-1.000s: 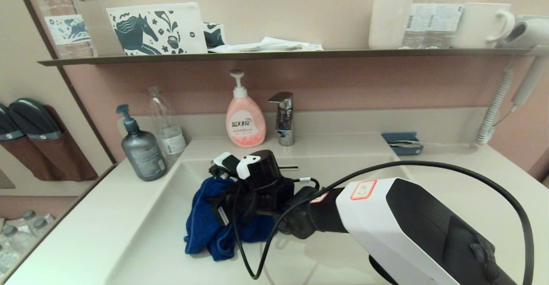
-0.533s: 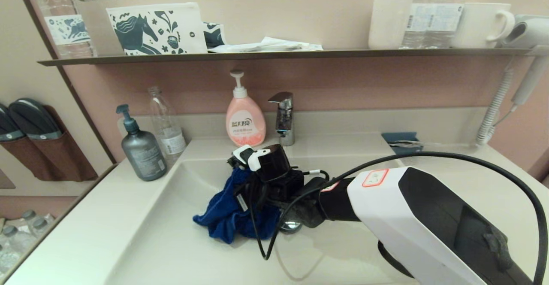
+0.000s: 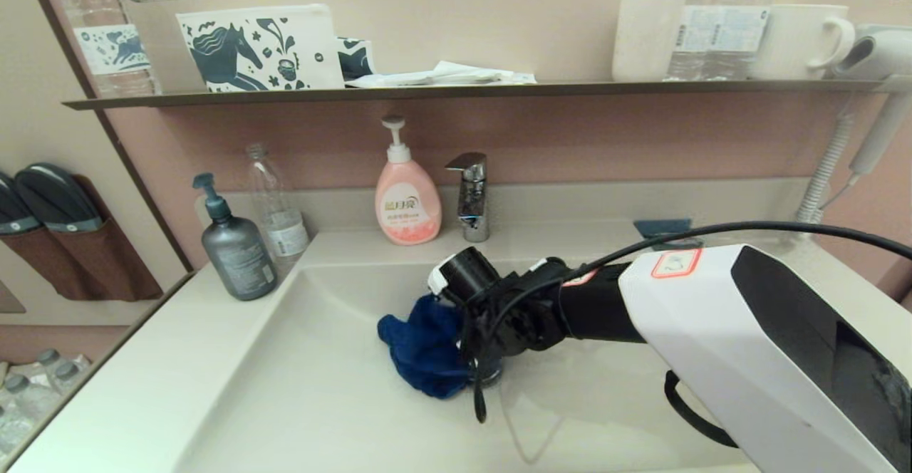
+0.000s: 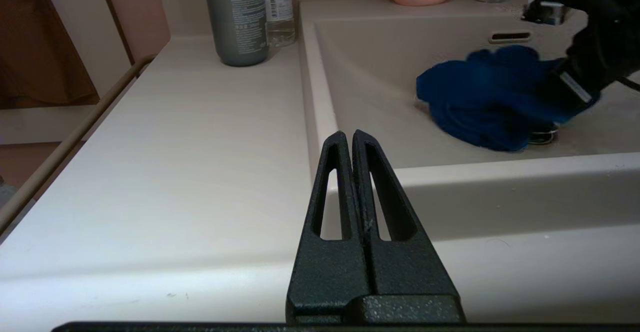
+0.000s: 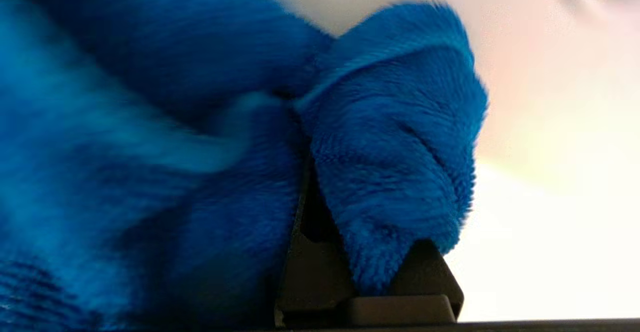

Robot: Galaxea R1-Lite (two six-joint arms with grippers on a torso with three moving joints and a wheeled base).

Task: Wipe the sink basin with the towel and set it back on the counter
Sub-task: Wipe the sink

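Observation:
The royal-blue towel (image 3: 422, 348) lies bunched on the floor of the off-white sink basin (image 3: 313, 394), just left of the chrome drain plug (image 4: 543, 134). My right gripper (image 3: 459, 341) reaches in from the right and is shut on a fold of the towel (image 5: 395, 137); its fingertips are buried in the cloth. The overflow slot (image 4: 510, 36) shows on the basin's back wall. My left gripper (image 4: 348, 134) is shut on nothing and hangs over the counter (image 4: 175, 137) near the basin's front left corner. It is outside the head view.
On the counter left of the basin stand a grey pump bottle (image 3: 237, 256) and a clear bottle (image 3: 279, 209). A pink soap dispenser (image 3: 407, 202) and the tap (image 3: 472, 195) stand behind it. A teal tray (image 3: 666, 231) sits back right. A dark shelf (image 3: 463, 90) hangs above.
My right gripper has dragged the towel rightward across the basin floor, from left of centre to beside the drain. The cloth is now bunched tighter.

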